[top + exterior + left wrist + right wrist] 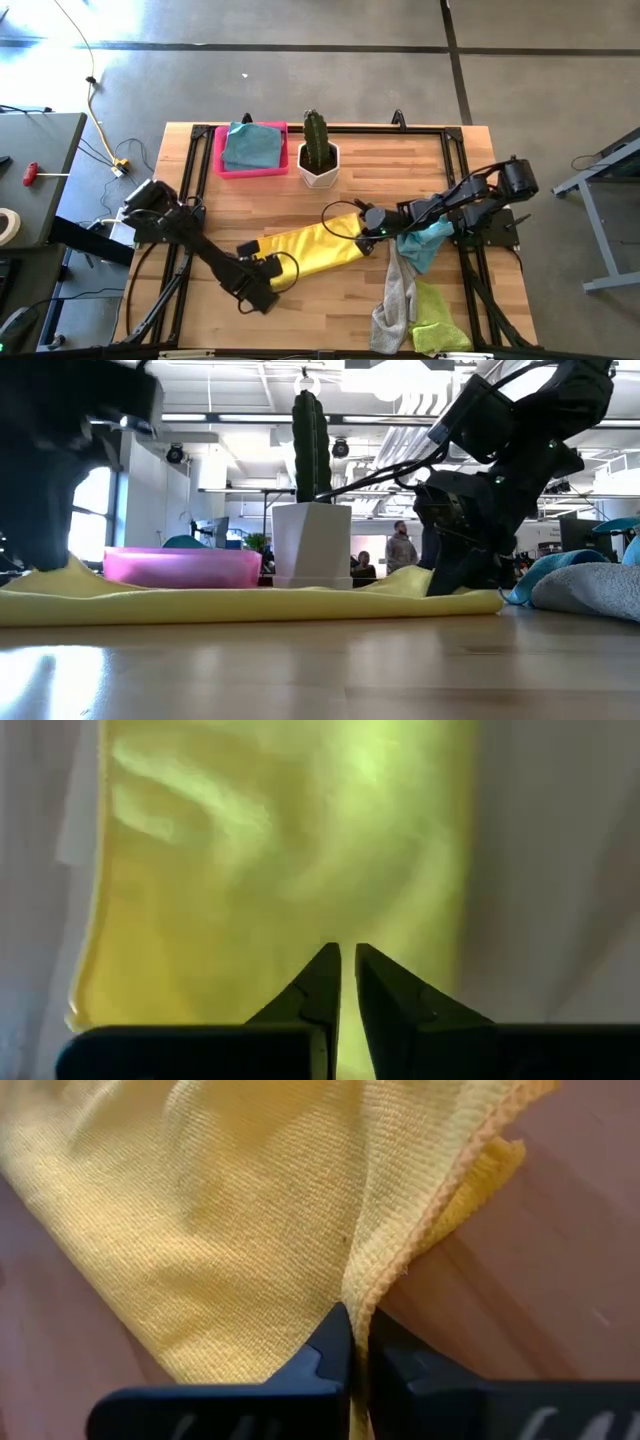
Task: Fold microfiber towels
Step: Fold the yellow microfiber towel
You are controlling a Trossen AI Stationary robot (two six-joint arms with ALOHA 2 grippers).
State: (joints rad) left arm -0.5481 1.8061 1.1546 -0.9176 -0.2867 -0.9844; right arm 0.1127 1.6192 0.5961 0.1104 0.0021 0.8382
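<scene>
Two grippers pinch opposite ends of the yellow microfiber towel (pixel 313 248), stretched flat across the wooden table (pixel 400 170): the left gripper (pixel 262 268) clamps its near end, the right gripper (pixel 367 232) its hemmed far edge.

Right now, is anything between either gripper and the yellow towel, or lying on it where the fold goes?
Nothing visible. The right gripper is shut on the yellow towel at its edge, the left gripper on the opposite end. The towel's middle lies bare on the table.
</scene>
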